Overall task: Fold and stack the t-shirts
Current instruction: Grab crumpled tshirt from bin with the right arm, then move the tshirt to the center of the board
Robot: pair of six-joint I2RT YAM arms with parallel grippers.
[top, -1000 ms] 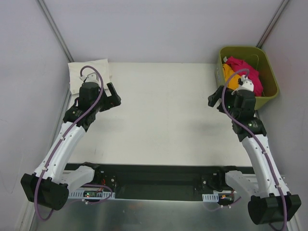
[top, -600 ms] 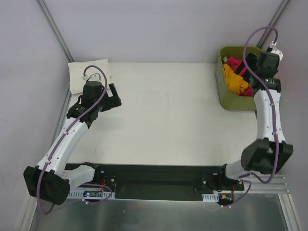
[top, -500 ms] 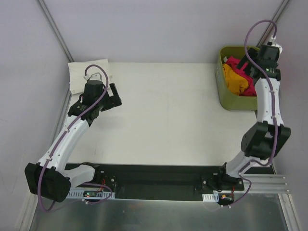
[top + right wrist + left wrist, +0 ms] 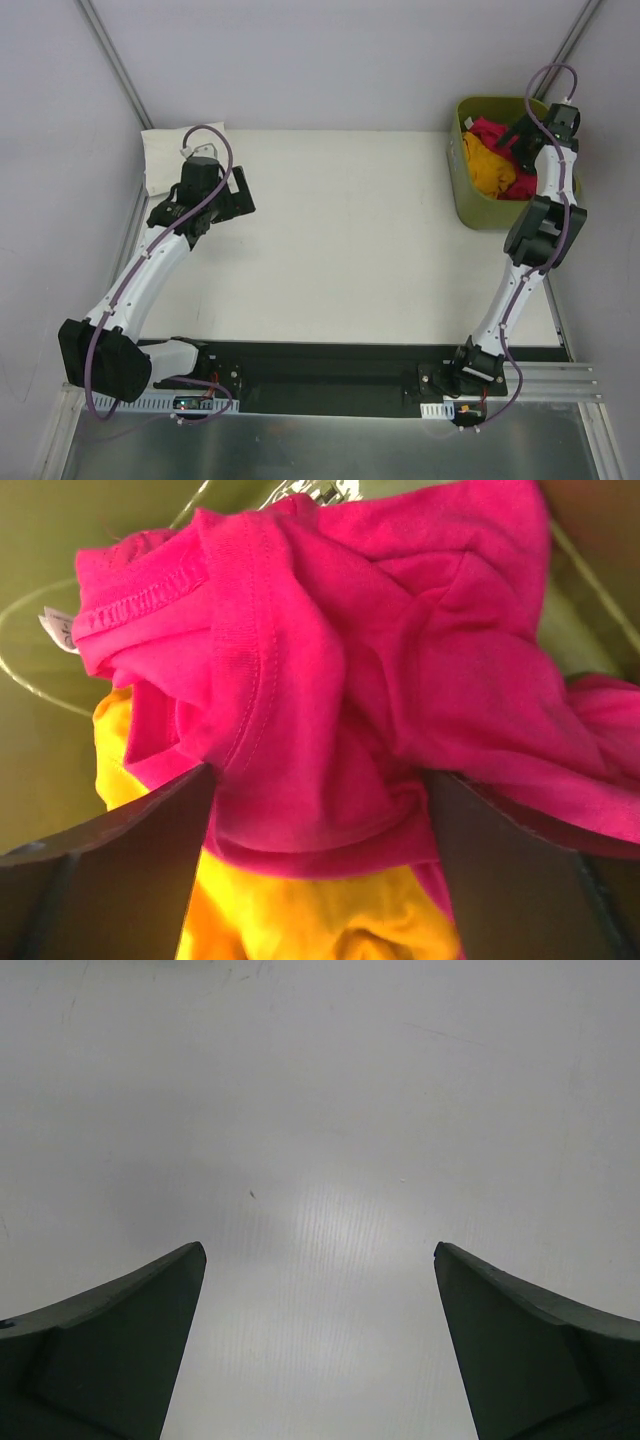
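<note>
a white table (image 4: 340, 240) is seen from above, with both arms bolted at its near edge. the left arm (image 4: 140, 280) is stretched toward the far left corner. the right arm (image 4: 520, 290) is stretched to the far right, where its wrist is bent down into an olive bin (image 4: 478, 215) set at that corner of the table. a white shirt (image 4: 160, 150) is laid flat at the far left corner, just beyond the left arm's wrist and partly hidden by it and its cable. two more shirts are bunched inside the bin. a pink shirt (image 4: 380, 680) is heaped on top, and a yellow shirt (image 4: 300, 920) is crumpled under and beside it. the left gripper (image 4: 318, 1252) is held over bare table, with its jaws spread wide and nothing between them. the right gripper (image 4: 320, 772) is lowered onto the pink shirt. its jaws are set wide, with one finger seen on either side of a thick fold of pink cloth. the fold is not seen to be pinched, and whether the fingers touch it cannot be told
</note>
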